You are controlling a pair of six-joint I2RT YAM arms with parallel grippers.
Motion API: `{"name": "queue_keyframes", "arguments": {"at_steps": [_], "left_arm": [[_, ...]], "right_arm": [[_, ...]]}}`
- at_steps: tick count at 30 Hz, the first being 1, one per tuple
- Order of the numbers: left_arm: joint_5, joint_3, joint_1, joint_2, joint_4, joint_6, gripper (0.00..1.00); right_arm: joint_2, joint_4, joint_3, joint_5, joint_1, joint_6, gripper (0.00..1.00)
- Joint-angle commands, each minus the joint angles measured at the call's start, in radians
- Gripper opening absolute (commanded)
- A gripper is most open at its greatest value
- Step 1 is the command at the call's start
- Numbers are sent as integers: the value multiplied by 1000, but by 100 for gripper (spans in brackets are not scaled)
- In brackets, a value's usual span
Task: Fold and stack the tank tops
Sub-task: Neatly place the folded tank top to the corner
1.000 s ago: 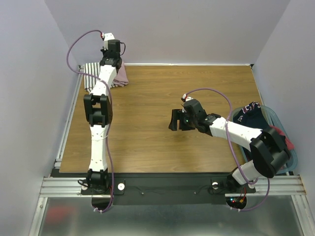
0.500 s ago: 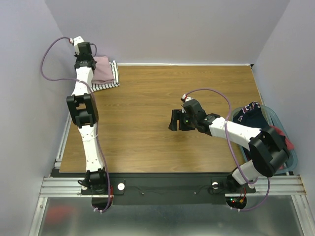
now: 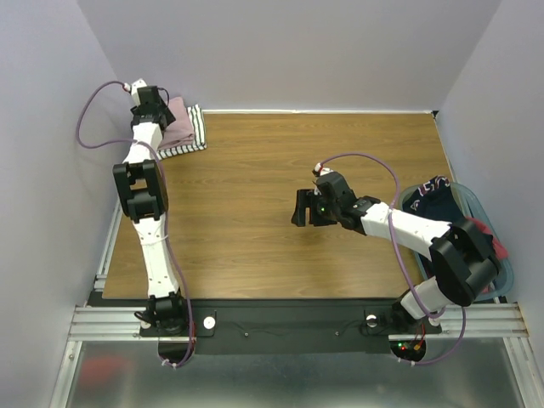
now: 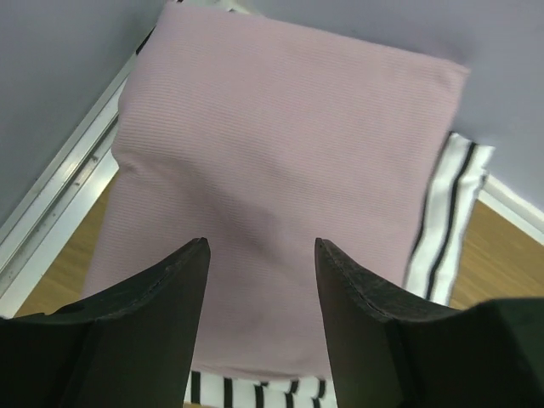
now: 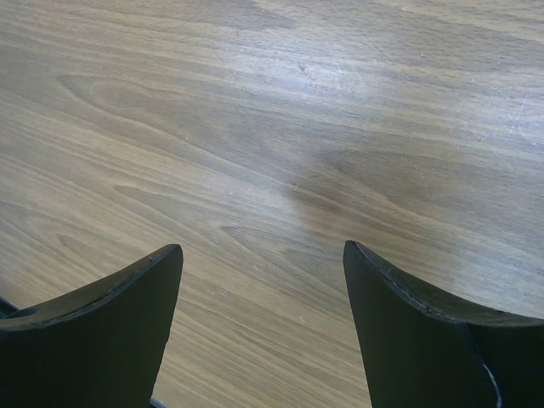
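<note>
The pink tank top [image 4: 280, 144] lies folded on the striped tank top [image 4: 446, 212] in the far left corner of the table. In the top view the pink tank top [image 3: 178, 119] covers most of the striped tank top [image 3: 194, 140], whose edges show at the right and front. My left gripper [image 4: 262, 246] hovers open just above the pink cloth, nothing between its fingers; from the top view the left gripper [image 3: 153, 104] is at the pile's left edge. My right gripper [image 3: 303, 208] stands open over bare wood mid-table, and the right gripper [image 5: 263, 251] is empty.
A clear bin [image 3: 503, 259] sits on the table at its right edge, holding a dark navy garment [image 3: 432, 195] and a red garment [image 3: 481, 228]. Walls close in the table's left and back; a metal rail [image 4: 59, 183] runs along the left edge beside the pile.
My left gripper has gone from shut to open and let go of the pink top. The left arm swung left toward the corner; the pink top now rests on the striped one. Right arm unmoved.
</note>
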Motion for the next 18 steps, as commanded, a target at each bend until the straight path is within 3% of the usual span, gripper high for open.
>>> {"name": "queue_keyframes", "arguments": {"at_steps": [1,5,10,14,18], "left_arm": [[-3,-36,-23,-231,69,-27,64],[-13,-107,-61,-344,58,-55,64],[-17,-300,-165,-513,66,-95,63],[-83,-508,-346,-699,87,-122,63],[-158,-842,-578,-950,141,-144,63]], "right_arm": [[-23,30,40,29,-2,-10,82],[-49,30,31,45,-2,-4,82],[-124,29,15,110,-4,4,84],[-198,29,0,174,-2,14,86],[-281,20,-22,234,-5,16,89]]}}
